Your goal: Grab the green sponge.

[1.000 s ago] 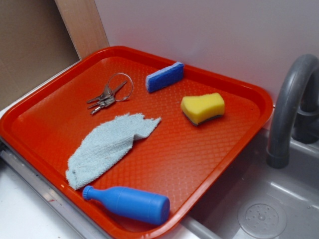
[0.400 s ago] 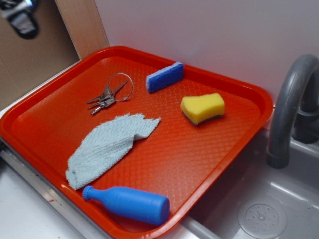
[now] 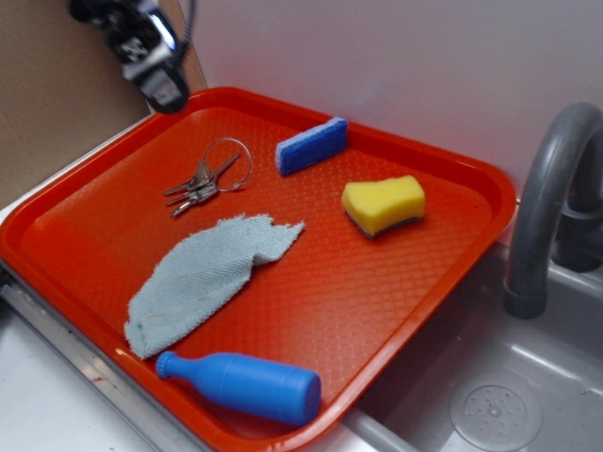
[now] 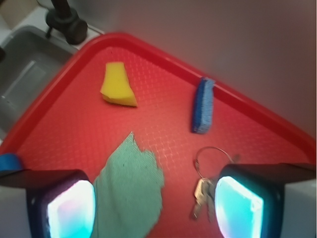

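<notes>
- Hand (image 4: pixel 156 201) released, fingers well apart, empty; high over tray's (image 3: pixel 94 193) far-left corner, keys (image 3: pixel 200 185) and cloth (image 3: pixel 203 273) below.
- Approach step: carry across above keys and blue sponge (image 3: pixel 311 145), centre over target, descend, pinch across the narrow waist.
- Green sponge (image 3: pixel 382 204) lying flat toward tray's right side, near the faucet (image 3: pixel 546 202), clear of neighbours.
- Yellow foam up, waisted sides, thin dark layer at bottom edge.

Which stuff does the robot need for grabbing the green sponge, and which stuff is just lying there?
Needed: the green sponge and the gripper.

Just lying there: blue sponge, keys, cloth, blue bottle, all on the red tray; also the tap.
</notes>
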Motion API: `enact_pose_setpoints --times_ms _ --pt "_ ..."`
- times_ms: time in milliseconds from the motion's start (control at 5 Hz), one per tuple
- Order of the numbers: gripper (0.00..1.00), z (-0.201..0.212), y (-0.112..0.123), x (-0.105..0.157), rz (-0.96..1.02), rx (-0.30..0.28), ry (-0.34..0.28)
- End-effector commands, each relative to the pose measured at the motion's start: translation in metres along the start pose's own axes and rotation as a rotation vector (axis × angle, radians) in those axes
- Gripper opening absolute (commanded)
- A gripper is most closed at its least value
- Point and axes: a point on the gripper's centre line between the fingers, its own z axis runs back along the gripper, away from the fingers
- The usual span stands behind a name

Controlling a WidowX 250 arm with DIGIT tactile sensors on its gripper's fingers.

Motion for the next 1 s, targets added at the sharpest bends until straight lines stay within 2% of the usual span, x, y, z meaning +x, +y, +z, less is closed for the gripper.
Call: enact_pose_setpoints --times_ms 0,200,400,600,800 --pt "1.00 -0.042 -0.024 0.055 -0.035 -0.062 -0.029" --pt "1.00 -0.074 -0.041 0.072 -0.100 -0.107 -0.012" --pt "1.00 -0.105 -0.055 0.080 -0.121 -0.093 0.062" --pt "1.00 -0.124 -0.068 0.089 -0.149 -0.105 0.097" --pt "1.00 -0.132 -0.073 0.088 -0.155 -0.095 0.137"
